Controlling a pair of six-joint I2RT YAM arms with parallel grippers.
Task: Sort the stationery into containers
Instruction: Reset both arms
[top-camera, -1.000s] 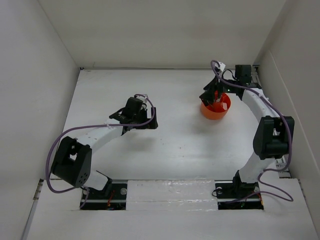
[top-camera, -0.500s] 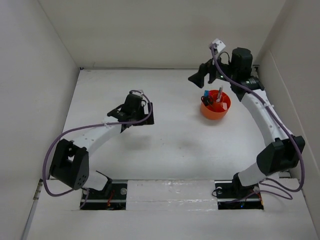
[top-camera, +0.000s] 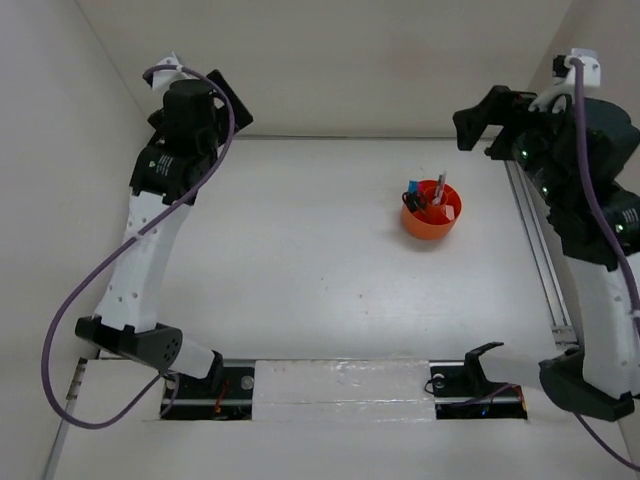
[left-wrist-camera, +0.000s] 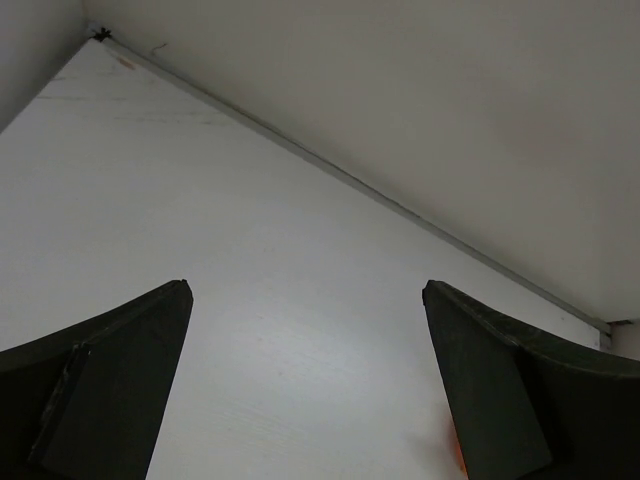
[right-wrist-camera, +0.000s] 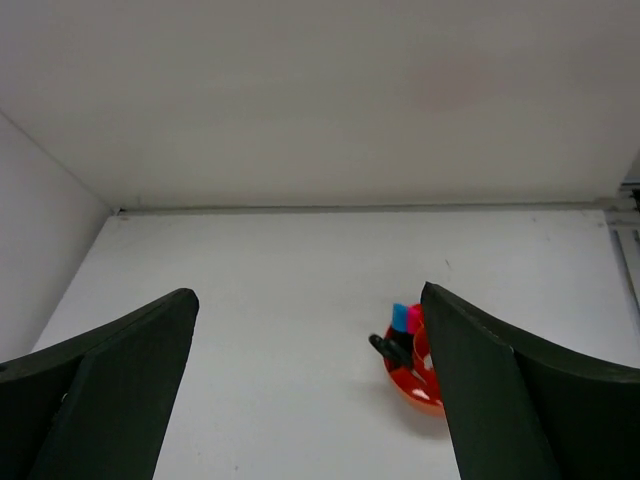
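The left arm (top-camera: 150, 230) and right arm (top-camera: 600, 290) hang high over the table (top-camera: 300, 290), the left gripper (left-wrist-camera: 305, 400) and right gripper (right-wrist-camera: 310, 400) each spread wide and holding nothing. The tub (top-camera: 421, 229) sits right of centre, nearer the far edge, with the stationery (top-camera: 428, 198) in view standing inside it. Sorting looks done, and the next move likely asks only for parking the arms. The walls (top-camera: 320, 70) crowd the left arm at the far-left corner and the right arm at the right edge. The middle offers open room.
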